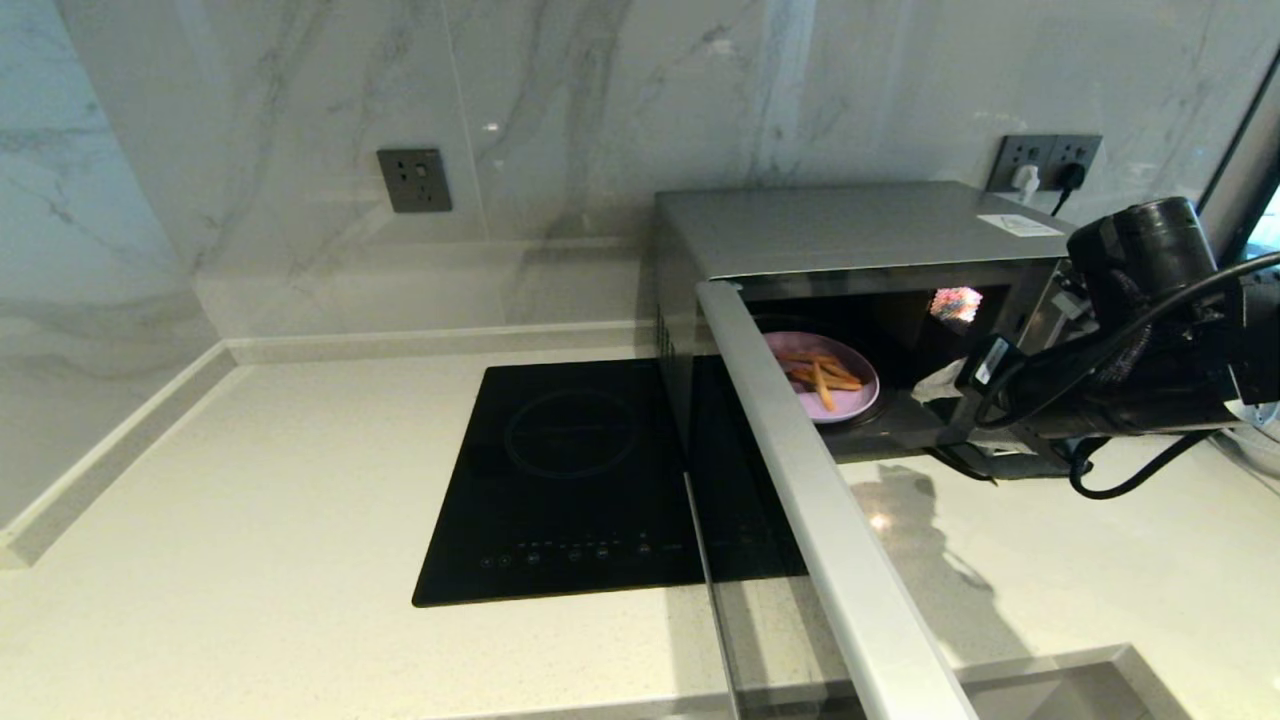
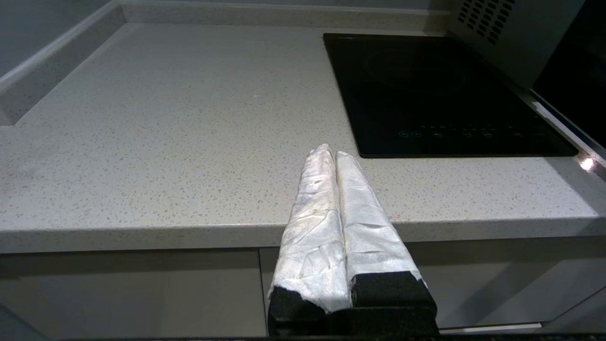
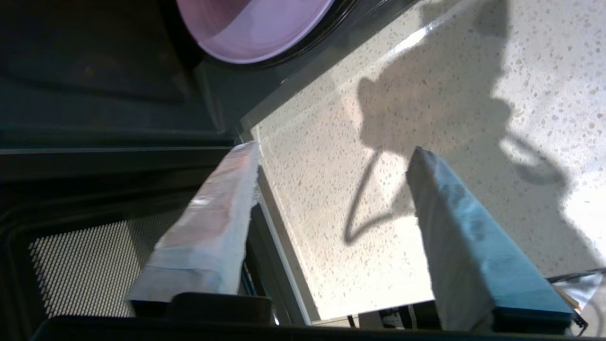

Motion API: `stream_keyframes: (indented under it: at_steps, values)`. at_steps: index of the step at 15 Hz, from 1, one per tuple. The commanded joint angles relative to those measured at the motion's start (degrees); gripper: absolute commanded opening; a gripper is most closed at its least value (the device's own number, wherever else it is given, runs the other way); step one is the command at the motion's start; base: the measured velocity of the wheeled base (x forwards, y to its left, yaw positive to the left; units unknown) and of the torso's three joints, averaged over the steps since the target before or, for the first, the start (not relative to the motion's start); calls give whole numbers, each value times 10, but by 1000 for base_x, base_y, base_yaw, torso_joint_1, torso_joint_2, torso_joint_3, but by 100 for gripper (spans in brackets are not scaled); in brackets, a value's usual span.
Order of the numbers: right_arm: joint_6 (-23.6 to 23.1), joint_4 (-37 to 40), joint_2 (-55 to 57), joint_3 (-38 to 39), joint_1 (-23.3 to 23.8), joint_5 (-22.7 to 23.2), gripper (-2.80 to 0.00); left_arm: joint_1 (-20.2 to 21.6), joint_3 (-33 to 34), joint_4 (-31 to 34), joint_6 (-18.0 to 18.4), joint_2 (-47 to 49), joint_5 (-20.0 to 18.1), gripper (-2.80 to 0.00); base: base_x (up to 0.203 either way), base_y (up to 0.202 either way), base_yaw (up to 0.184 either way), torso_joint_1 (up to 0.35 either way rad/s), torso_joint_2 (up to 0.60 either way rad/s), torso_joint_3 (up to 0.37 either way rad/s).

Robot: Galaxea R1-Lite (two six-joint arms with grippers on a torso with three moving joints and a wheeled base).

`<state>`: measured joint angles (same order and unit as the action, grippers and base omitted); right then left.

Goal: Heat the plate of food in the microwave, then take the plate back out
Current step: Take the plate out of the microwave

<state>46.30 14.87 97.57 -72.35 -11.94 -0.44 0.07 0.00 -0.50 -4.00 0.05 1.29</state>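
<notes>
Nearest me, my left gripper (image 2: 331, 156) hangs parked off the front edge of the speckled stone counter (image 2: 165, 142), its two white-wrapped fingers pressed flat together on nothing. Just past it lies the flat black induction hob (image 1: 570, 480), glossy glass with a faint ring and a row of touch marks. The microwave door (image 1: 830, 530) swings wide toward me, a long brushed-silver edge over dark glass. To its right my right gripper (image 3: 331, 166) sits at the mouth of the oven, fingers spread well apart and holding nothing, one over the door sill, the other over the pale counter. Deeper in, the plate of food (image 1: 822, 385) rests on the floor of the microwave (image 1: 860, 240): a shallow, smooth lilac round with a few thin orange fries across it. I can't say from here whether heating is done, so I judge this as either just after loading or just before retrieval. If loading, I'd draw the arm clear and shut the door; if retrieving, I'd need to slide the open fingers in low and level onto the plate's near rim without tipping the fries. Behind stands veined marble wall with grey sockets (image 1: 413, 180).
</notes>
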Motion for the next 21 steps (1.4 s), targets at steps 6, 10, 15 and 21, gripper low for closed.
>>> stream_keyframes:
  at_steps: [6, 10, 15, 21]
  values:
    - [104, 12, 109, -112, -2, -38, 0, 0, 0, 0, 0, 0, 0, -280, 0, 0, 0, 0, 0, 0]
    - [158, 45, 176, -147, -26, -100, 0, 0, 0, 0, 0, 0, 0, -280, 0, 0, 0, 0, 0, 0]
    - [167, 28, 219, -181, -24, -105, 0, 0, 0, 0, 0, 0, 0, -280, 0, 0, 0, 0, 0, 0]
    - [162, 27, 255, -223, -20, -107, 0, 0, 0, 0, 0, 0, 0, -280, 0, 0, 0, 0, 0, 0]
